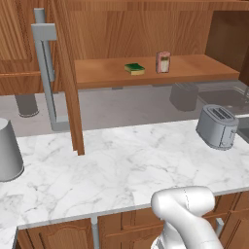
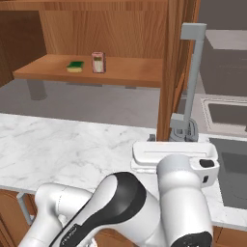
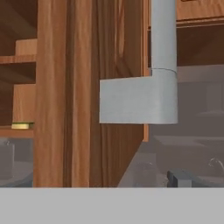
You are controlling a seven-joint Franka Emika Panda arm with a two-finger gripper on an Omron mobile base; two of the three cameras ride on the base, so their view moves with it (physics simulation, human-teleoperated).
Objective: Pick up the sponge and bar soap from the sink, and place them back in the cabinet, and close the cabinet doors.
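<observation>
While the gripper (image 3: pixel 175 177) hangs with jaws spread wide and empty beside the open cabinet door (image 3: pixel 87 87) and its grey handle (image 3: pixel 162 35), sponge (image 1: pixel 134 68) and bar soap (image 1: pixel 163 62) sit on the cabinet shelf (image 1: pixel 194 68), soap at the sponge's three o'clock.

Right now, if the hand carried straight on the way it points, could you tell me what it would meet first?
Most likely the open cabinet door, at its edge beside the grey bar handle; how near it is, I cannot judge.
</observation>
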